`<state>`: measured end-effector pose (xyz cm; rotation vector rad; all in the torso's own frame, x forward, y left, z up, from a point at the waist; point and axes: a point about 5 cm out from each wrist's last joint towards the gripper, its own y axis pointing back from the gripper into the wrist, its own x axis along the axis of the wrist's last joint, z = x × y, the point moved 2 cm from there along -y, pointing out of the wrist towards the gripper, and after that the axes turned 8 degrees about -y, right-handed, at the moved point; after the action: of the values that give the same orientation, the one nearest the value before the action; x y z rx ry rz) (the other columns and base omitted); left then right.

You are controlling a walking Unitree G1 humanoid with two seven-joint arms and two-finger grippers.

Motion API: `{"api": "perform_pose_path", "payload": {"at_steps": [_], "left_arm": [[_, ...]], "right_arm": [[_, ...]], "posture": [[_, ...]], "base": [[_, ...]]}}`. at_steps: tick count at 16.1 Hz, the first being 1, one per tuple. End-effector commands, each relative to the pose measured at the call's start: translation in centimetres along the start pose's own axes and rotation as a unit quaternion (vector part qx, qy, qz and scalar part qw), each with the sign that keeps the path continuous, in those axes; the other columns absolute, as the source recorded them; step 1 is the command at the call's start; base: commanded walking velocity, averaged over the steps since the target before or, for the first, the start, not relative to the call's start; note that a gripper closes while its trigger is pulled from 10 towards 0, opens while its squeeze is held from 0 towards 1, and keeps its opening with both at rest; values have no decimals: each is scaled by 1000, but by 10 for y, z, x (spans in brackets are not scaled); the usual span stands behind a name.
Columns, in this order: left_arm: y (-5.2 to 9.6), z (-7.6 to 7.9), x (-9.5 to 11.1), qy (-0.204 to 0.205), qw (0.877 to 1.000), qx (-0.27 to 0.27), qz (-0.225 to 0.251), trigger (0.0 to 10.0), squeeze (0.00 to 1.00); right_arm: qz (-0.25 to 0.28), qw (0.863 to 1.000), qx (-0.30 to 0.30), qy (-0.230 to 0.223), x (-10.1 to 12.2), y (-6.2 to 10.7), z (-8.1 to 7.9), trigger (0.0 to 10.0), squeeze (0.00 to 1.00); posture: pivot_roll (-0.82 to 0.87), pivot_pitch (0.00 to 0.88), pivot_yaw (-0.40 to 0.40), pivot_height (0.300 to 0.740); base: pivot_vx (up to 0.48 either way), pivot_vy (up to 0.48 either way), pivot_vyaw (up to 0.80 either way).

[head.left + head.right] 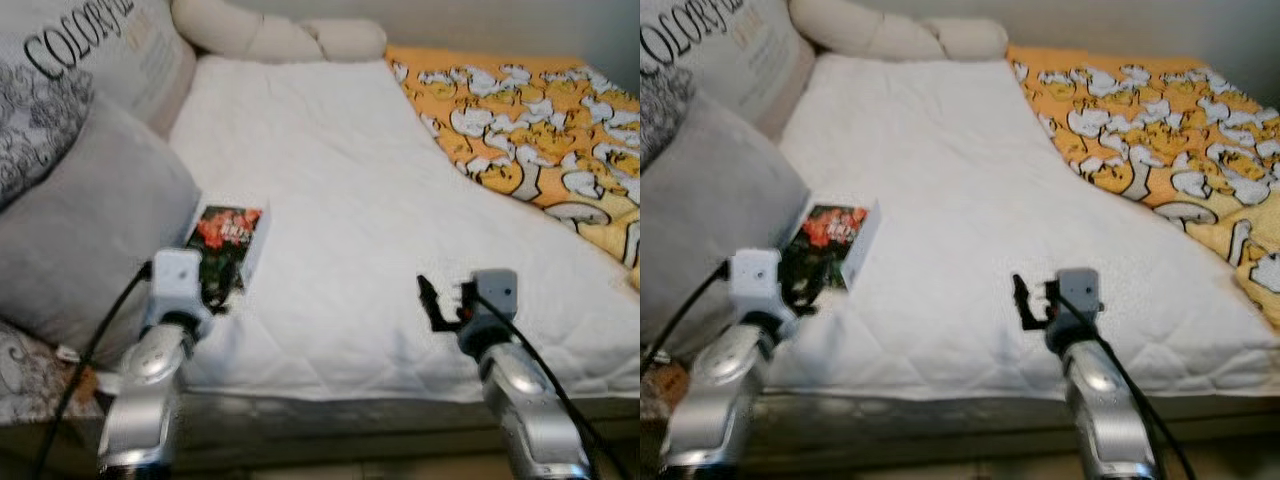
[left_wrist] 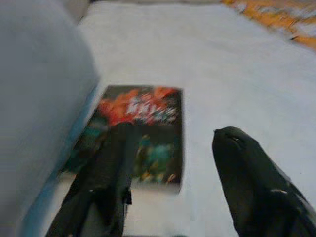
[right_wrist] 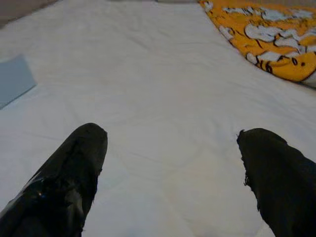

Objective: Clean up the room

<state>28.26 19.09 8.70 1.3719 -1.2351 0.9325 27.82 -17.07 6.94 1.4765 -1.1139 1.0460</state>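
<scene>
Left gripper (image 2: 168, 182): low in the left of the head view, over the near end of the book. Its two black fingers (image 2: 106, 187) were spread apart, and one finger lay over the book's cover. It held nothing.
Right gripper (image 3: 173, 182): low in the right of the head view, above the bare white cover. Its fingers were wide apart and held nothing.
Book (image 1: 228, 243): flat on the bed, left of the middle, right beside the grey pillow. Its cover was dark with red on it.
Grey pillow (image 1: 90, 230): at the left edge.
Bed (image 1: 340, 200): white and quilted, in the middle.
Blanket (image 1: 530, 130): orange with white shapes, upper right.
</scene>
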Motion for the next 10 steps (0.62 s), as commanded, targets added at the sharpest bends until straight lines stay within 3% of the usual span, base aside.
{"api": "perform_pose_path", "payload": {"at_steps": [1,4,7,8,10], "left_arm": [[0,0,4,-17,1000,8,0,10000,1000],[-1,-3,2,-17,1000,11,-5,10000,1000],[-2,6,2,-27,1000,3,-6,10000,1000],[-5,5,2,-61,998,2,-8,10000,1000],[-7,5,3,-45,999,3,-7,10000,1000]], "right_arm": [[5,1000,-17,-3,3,0,9,10000,1000],[9,1000,-22,-6,1,2,6,10000,1000],[14,1000,-18,-13,4,-4,4,10000,1000],[18,1000,-20,-13,6,-8,3,10000,1000],[21,1000,-18,-10,6,-9,1,10000,1000]], "posture": [[26,0,-24,740],[7,0,-14,740],[35,0,-32,740],[38,0,-30,740],[31,0,-26,740]], "base": [[0,-480,0],[0,-468,0],[0,-465,0],[0,-431,0],[0,-431,0]]}}
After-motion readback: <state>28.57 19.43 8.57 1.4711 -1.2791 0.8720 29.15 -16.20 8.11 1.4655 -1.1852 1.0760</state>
